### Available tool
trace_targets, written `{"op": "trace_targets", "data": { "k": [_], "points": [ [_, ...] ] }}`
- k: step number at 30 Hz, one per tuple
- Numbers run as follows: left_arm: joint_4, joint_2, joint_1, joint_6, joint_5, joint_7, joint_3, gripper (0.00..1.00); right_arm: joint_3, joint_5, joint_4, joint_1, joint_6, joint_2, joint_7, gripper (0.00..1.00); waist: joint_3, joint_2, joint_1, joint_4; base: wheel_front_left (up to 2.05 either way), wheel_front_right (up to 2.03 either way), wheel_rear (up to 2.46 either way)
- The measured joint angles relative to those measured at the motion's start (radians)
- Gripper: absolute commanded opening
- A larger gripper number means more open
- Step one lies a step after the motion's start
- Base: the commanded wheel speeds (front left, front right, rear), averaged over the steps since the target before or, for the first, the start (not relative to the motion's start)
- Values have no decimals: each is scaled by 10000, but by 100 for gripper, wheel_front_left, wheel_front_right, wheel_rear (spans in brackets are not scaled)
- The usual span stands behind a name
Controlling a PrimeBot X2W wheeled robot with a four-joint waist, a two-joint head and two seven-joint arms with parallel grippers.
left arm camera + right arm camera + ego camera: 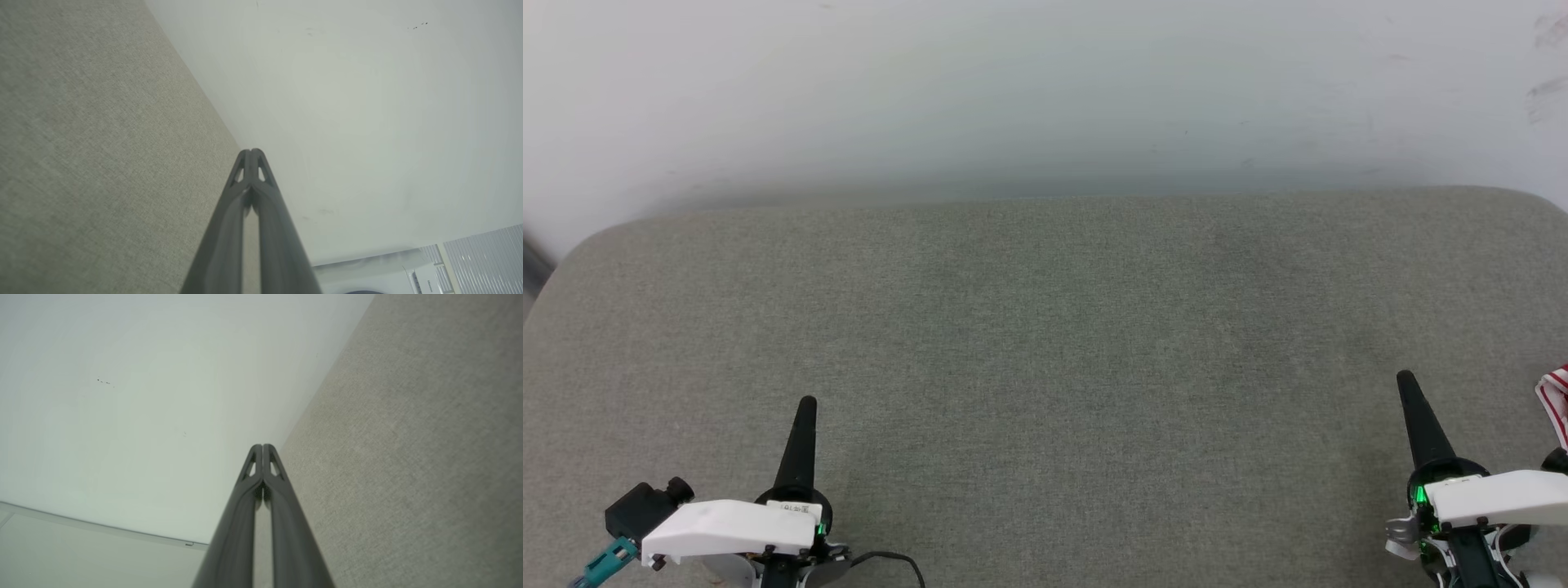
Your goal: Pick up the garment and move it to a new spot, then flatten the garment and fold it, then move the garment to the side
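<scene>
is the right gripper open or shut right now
Shut. The right gripper has its two dark fingers meeting at the tips, with nothing between them, over the grey fabric surface.

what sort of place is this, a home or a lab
Likely an indoor laundry or home-style test corner: a grey fabric-covered surface against a plain white wall, a white appliance that may be a washer, and the striped edge of a garment at the right.

My left claw [806, 406] is a slim dark spike on a black base [768, 496], capped by a white shell [727, 527] with screws [656, 562] and a label [795, 508]. Left of that shell: a black camera block [645, 506] and teal plug [609, 562]; right of it, a black cable [894, 560]. My right claw [1406, 384] glows green at its base.
</scene>
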Motion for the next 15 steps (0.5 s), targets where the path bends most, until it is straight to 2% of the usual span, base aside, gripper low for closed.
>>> {"op": "trace_targets", "data": {
  "k": [15],
  "points": [
    [230,-2,-177,0,-1331,370,104,0,-81,1264,119,-67,0,59,311,0,-80,0,0,28,0,0,0]
  ]
}}
